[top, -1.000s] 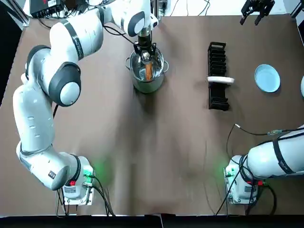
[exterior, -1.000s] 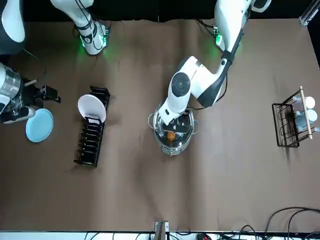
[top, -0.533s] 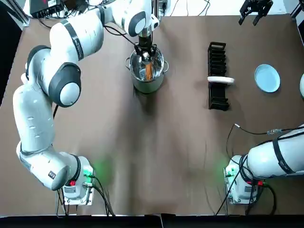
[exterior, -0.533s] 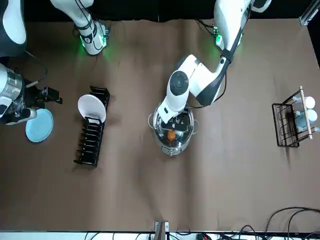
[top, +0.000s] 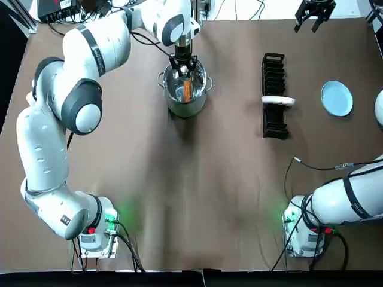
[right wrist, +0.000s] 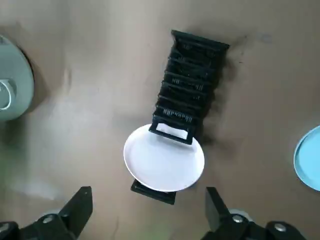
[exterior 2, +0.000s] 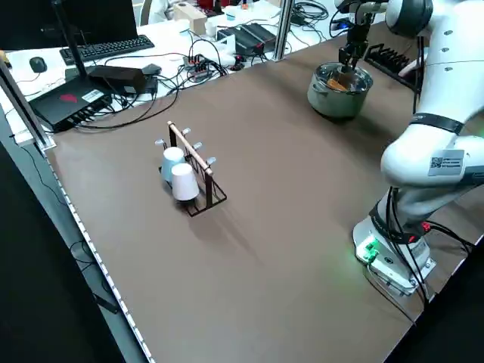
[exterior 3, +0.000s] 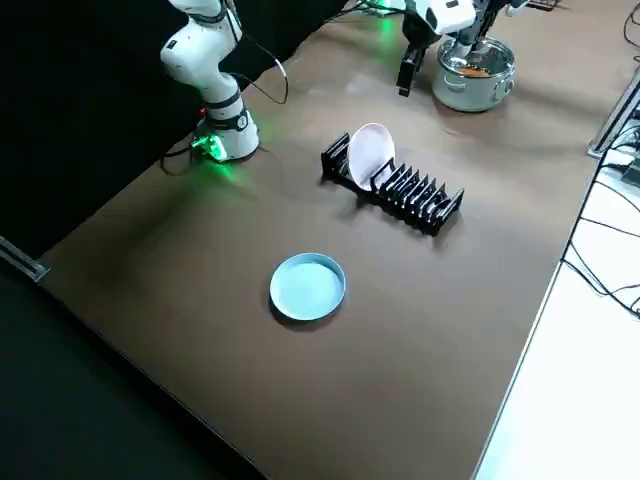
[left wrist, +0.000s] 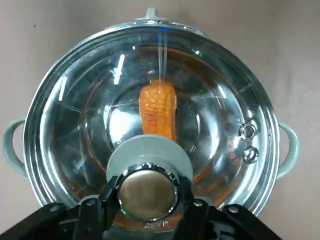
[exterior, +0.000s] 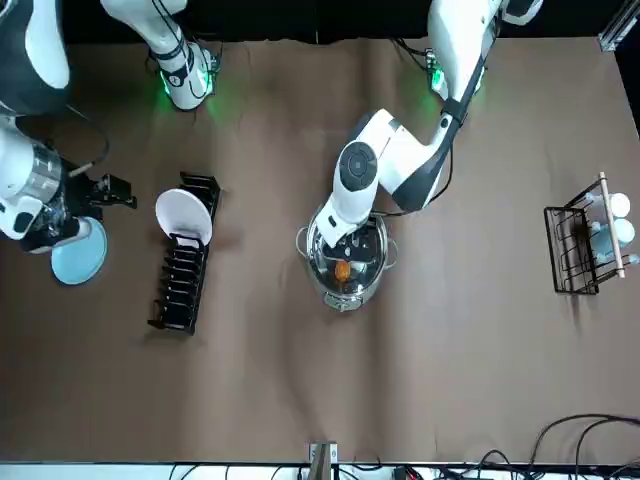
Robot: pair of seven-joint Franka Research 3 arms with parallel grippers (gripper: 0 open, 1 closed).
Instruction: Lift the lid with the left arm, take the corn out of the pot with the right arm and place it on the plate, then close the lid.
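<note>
Left gripper (left wrist: 145, 206) pinched on lid (left wrist: 150, 150) knob, lid seated on pot (top: 185, 104), corn (left wrist: 158, 110) inside. Pull straight up, no tilt, then hold clear. Right gripper (top: 314, 9) spread wide, moving at far edge near plate (top: 337, 97).

the left arm (top: 45, 149) and right arm (top: 344, 200) consist of white rounded links with dark grey joint caps and black bands. each base (top: 96, 239) carries a green indicator light (top: 114, 216) and black cables (top: 128, 254). one link bears a small square label (exterior 2: 442, 162), possibly a qr code. the left end effector (left wrist: 145, 200) and right end effector (right wrist: 147, 195) are black.
</note>
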